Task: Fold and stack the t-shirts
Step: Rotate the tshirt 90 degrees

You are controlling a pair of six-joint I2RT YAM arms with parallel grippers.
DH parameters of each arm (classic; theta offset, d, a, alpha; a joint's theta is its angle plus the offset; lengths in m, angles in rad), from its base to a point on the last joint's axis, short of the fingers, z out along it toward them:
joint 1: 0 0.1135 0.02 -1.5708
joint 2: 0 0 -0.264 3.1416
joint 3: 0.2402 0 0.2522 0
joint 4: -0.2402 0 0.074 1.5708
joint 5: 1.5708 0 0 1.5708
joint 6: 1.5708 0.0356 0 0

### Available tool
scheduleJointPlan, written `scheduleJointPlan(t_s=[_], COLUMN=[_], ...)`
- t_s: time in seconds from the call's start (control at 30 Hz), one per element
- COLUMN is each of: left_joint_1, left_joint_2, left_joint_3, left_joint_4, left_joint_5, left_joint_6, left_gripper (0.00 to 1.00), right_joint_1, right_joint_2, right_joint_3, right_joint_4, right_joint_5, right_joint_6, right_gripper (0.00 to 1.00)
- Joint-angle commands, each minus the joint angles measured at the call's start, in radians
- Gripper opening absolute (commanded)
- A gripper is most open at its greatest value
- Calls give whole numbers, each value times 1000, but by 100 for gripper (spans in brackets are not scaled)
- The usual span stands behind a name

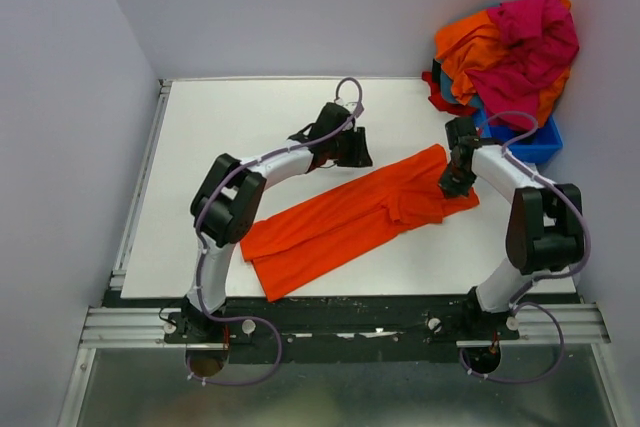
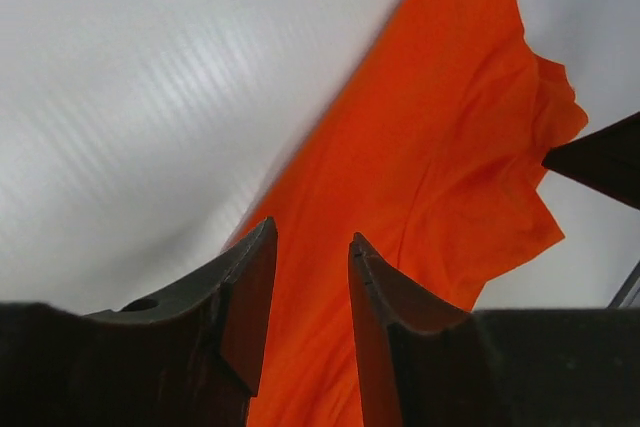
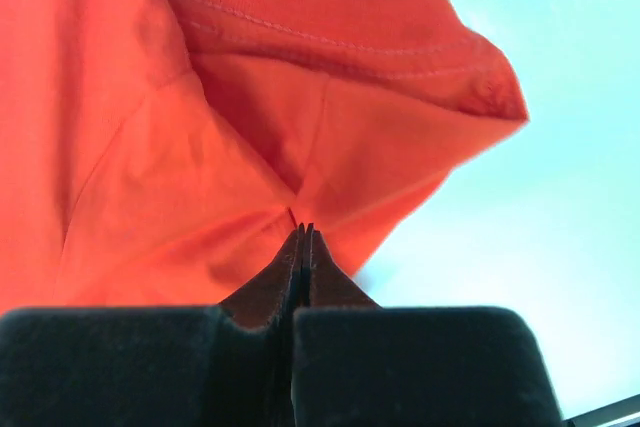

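A shirt (image 1: 350, 222) is laid flat on the table (image 1: 230, 117), slanting from near left to far right. The left gripper (image 1: 352, 150) is held just behind the shirt's middle, over its far edge, with its jaws apart. The right gripper (image 1: 452, 185) is held just over the shirt's right end, closed with nothing between its fingers. Behind and to the right of the shirt a bin (image 1: 542, 143) is placed, and a heap of clothes (image 1: 510, 42) is piled in it.
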State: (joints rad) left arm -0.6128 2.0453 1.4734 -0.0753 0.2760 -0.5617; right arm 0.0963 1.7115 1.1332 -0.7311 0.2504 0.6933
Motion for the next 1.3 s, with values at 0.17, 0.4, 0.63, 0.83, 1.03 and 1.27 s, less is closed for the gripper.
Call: scheduleJointPlan(t_s=[0.17, 0.4, 0.63, 0.83, 1.03, 1.27], left_joint_1=[-31, -42, -57, -59, -19, 135], left_joint_2=[226, 335, 417, 473, 509, 445], left_joint_3=[313, 488, 600, 648, 665, 549], left_joint_4=[-155, -303, -411, -429, -325, -138], left_joint_5=[224, 192, 186, 252, 284, 181], left_joint_6=[103, 152, 171, 149, 57, -64], left_gripper=[49, 52, 56, 39, 0, 0], right_joint_1=[-20, -24, -27, -32, -33, -35], right_joint_2=[-259, -357, -398, -392, -397, -389], right_joint_3=[-193, -257, -253, -243, -247, -251], right_joint_4=[160, 245, 249, 243, 242, 259], right_joint_5=[-39, -129, -160, -161, -163, -227], right_joint_6=[-20, -49, -61, -67, -63, -84], right_gripper=[22, 33, 33, 32, 31, 28])
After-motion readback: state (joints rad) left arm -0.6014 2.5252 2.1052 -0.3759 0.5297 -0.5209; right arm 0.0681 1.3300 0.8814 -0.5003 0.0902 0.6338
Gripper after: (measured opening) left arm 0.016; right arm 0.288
